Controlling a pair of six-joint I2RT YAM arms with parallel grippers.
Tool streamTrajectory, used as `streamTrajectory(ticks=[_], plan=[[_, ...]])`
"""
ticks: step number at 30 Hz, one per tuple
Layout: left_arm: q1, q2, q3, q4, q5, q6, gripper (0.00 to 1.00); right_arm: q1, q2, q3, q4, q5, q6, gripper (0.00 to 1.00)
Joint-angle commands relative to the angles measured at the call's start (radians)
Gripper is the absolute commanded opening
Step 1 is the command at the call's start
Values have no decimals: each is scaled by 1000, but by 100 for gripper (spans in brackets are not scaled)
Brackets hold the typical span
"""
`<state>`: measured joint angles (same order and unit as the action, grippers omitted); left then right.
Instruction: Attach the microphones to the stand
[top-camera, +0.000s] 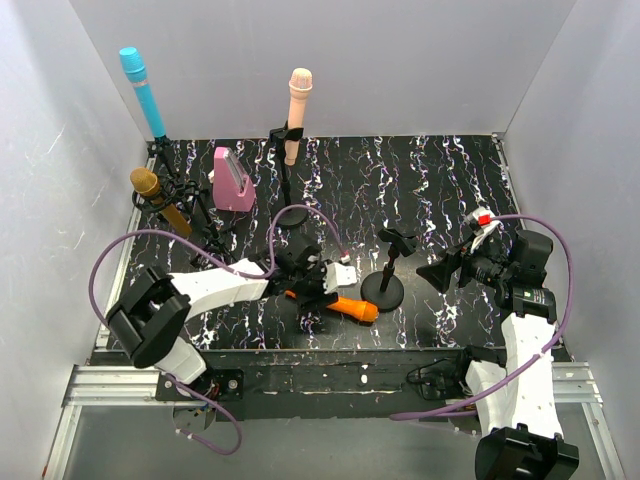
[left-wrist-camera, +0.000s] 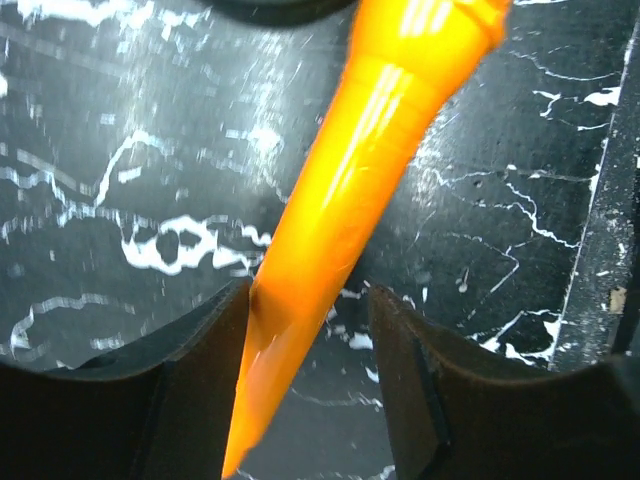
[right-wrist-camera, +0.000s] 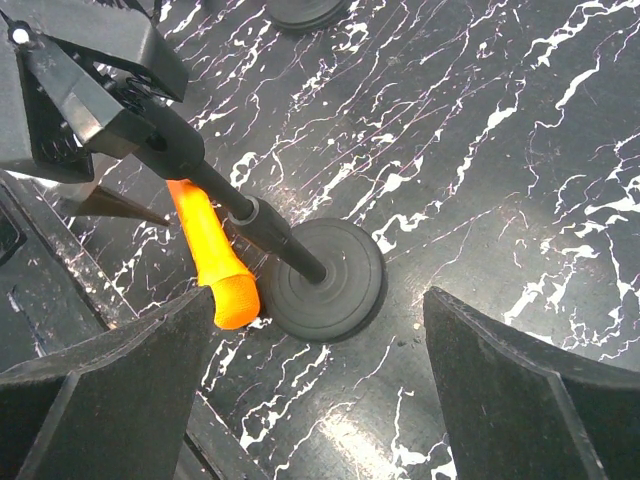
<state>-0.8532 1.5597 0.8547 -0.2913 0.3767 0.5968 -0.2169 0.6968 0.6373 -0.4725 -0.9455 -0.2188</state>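
Right, your left gripper (top-camera: 322, 288) is down at the table (top-camera: 430, 190), its fingers either side of the orange microphone (left-wrist-camera: 360, 150), which lies flat just left of the empty stand (top-camera: 384, 285). One finger (left-wrist-camera: 200, 350) touches the handle and the other sits a little off it, so the jaws are half-wide, not clamped. Your right gripper (top-camera: 440, 272) hovers right of that stand, jaws wide, nothing between them. The cyan-blue microphone (top-camera: 140, 85), gold microphone (top-camera: 150, 186) and peach-pink microphone (top-camera: 298, 100) sit up at the back.
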Motion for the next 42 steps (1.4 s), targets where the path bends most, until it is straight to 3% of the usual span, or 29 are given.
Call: streamTrajectory(ticks=[1,8,14,22,24,34,37,42], plan=[[-4,-90,-40,-22,-156,-286,54,-9,-10,10,-8,-24,-21,92],[-53,-104,-63,86,-130,-341,71,-12,-10,10,-9,-26,-24,92],[-138,-24,-29,119,30,-131,75,-15,-11,10,-9,-27,-25,92],[-227,129,12,135,-50,-20,72,-19,-13,10,-11,-27,-28,92],[-233,146,20,152,-77,-22,69,-19,-8,10,-12,-29,-30,92],[-236,109,0,141,-127,-101,0,-21,-8,10,-21,-33,-45,92],[-231,24,-38,184,-179,-220,0,-19,-13,16,-58,-64,-89,92],[-207,-203,-108,280,-236,-446,0,-19,18,30,-210,-234,-317,91]])
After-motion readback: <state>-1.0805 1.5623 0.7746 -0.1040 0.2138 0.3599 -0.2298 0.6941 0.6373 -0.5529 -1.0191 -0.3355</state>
